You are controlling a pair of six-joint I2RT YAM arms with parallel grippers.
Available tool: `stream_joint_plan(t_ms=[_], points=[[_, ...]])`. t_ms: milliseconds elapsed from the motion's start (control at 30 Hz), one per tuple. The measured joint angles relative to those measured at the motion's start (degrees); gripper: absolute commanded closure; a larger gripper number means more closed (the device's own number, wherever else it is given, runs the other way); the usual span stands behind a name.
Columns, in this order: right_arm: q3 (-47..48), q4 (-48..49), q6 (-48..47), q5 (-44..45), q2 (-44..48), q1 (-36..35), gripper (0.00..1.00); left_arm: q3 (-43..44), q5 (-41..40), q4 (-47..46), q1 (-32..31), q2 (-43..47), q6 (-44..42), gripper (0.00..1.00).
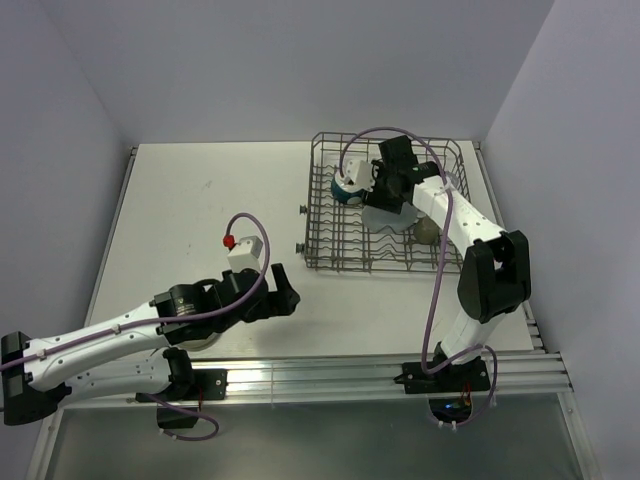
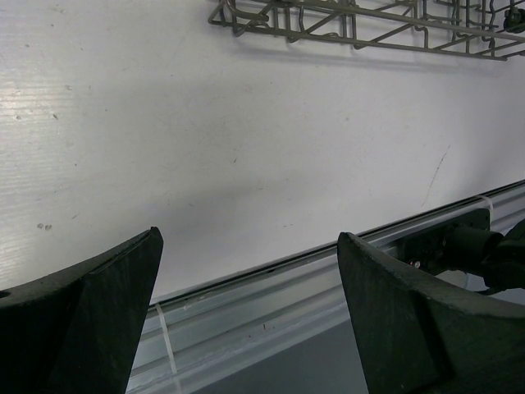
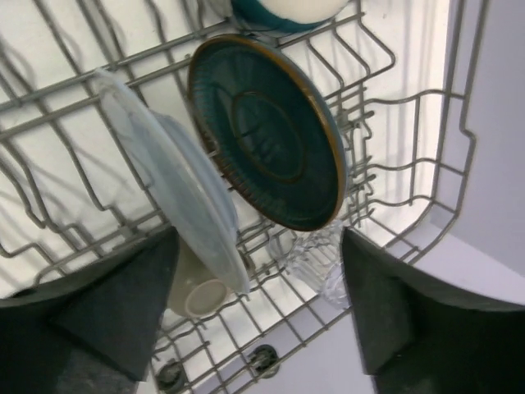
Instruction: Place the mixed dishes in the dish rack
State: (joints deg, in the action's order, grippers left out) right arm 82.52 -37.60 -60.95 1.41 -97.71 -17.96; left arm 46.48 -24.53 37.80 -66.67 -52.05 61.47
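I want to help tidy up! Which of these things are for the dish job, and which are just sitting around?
For the job:
dish rack
dark teal plate
pale blue plate
teal bowl
clear glass
small mug, partly hidden
All of these dishes are in the rack.

Just there:
white table
metal rail
purple cable

White bench (image 1: 200,230) fills the middle here, matte and faintly ribbed, with a few small dark specks (image 1: 208,184) on it toward the far side. Plain back wall (image 1: 300,60) behind it, left wall (image 1: 50,150) and right wall (image 1: 590,150) closing in at angles, all a soft lavender-grey. Along the near edge runs a silver metal rail (image 1: 330,375). Light is even and diffuse, shadows gentle
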Motion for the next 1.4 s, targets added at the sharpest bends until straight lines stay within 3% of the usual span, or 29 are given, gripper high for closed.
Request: stream_joint_plan(t_ms=[33, 200, 400, 467, 600, 733, 867, 933, 1000, 1133, 1400], points=[[-0.02, 0.66, 0.33, 0.07, 0.04, 0.00, 0.01, -0.17, 0.15, -0.20, 0.11, -0.09, -0.07, 0.06], [-0.61, 3.28, 1.49, 0.09, 2.82, -0.02, 0.00, -0.37, 0.17, -0.17, 0.68, -0.46, -0.13, 0.04], [-2.34, 8.41, 9.49, 3.82, 14.84, -3.08, 0.00, 2.47, -4.20, 5.90, 3.50, -4.83, 2.51, 0.03], [-2.32, 10.51, 15.34, 5.29, 19.37, -6.16, 0.00, 4.57, -6.32, 9.53, 5.77, -7.21, 4.33, 0.02], [-1.70, 12.59, 37.55, 7.72, 25.94, -12.72, 0.00, 8.31, -10.84, 17.46, 9.18, -9.84, 9.20, 0.01], [-1.44, 10.64, 60.24, 0.52, 28.11, -13.33, 0.00, 11.15, -15.39, 24.37, 10.67, -8.81, 14.91, 0.01], [-23.06, 24.37, 78.73, -9.57, 36.59, -18.05, 0.00, 11.78, -19.47, 29.14, 12.17, -3.93, 20.22, 0.03], [-33.99, 27.91, 84.89, -10.08, 41.07, -25.68, 0.00, 11.78, -20.90, 30.36, 12.57, 0.22, 21.73, 0.05], [-38.21, 28.81, 89.20, -8.79, 42.16, -33.42, 0.00, 11.78, -21.88, 30.69, 12.63, 4.39, 22.21, 0.05], [-34.82, 30.71, 95.56, -6.86, 36.98, -41.81, 0.00, 12.17, -23.63, 33.05, 12.85, 9.33, 24.46, 0.05], [-6.80, 24.00, 102.86, -0.92, 4.15, -49.13, 0.00, 15.15, -23.74, 35.23, 12.92, 10.54, 23.56, 0.09]])
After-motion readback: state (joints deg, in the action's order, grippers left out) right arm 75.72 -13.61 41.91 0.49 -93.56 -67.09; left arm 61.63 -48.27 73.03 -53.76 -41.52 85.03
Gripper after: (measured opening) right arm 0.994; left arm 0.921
